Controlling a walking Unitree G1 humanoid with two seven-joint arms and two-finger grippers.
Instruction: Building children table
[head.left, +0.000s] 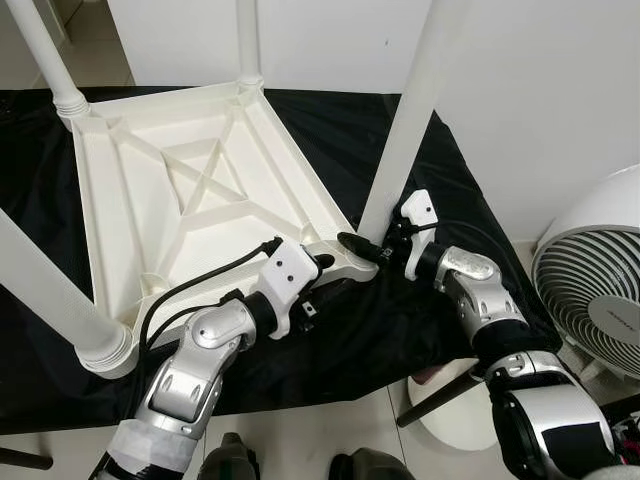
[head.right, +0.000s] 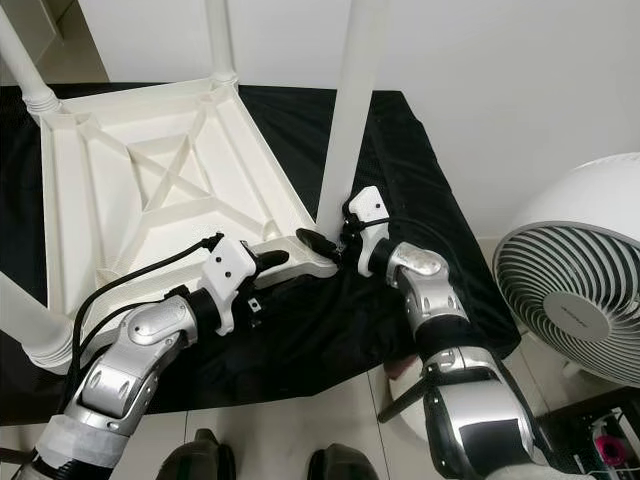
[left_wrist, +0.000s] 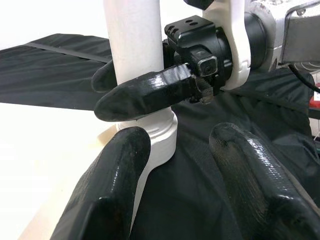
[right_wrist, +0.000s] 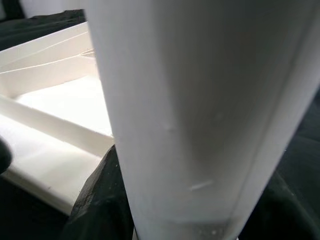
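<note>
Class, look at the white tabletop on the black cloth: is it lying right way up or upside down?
Upside down. The tabletop's ribbed underside faces up, and white legs rise upward from its corners.

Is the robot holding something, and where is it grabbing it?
Yes. The right gripper is clamped around the white table leg near its bottom, just above where it joins the upside-down tabletop. The left gripper is open at that corner, holding nothing.

I worked in a home room: pale tiled floor (head.left: 300, 430), plain white wall (head.left: 540, 90), and a white household fan (head.right: 575, 285) standing just beside the black-draped table (head.right: 400, 140).
</note>
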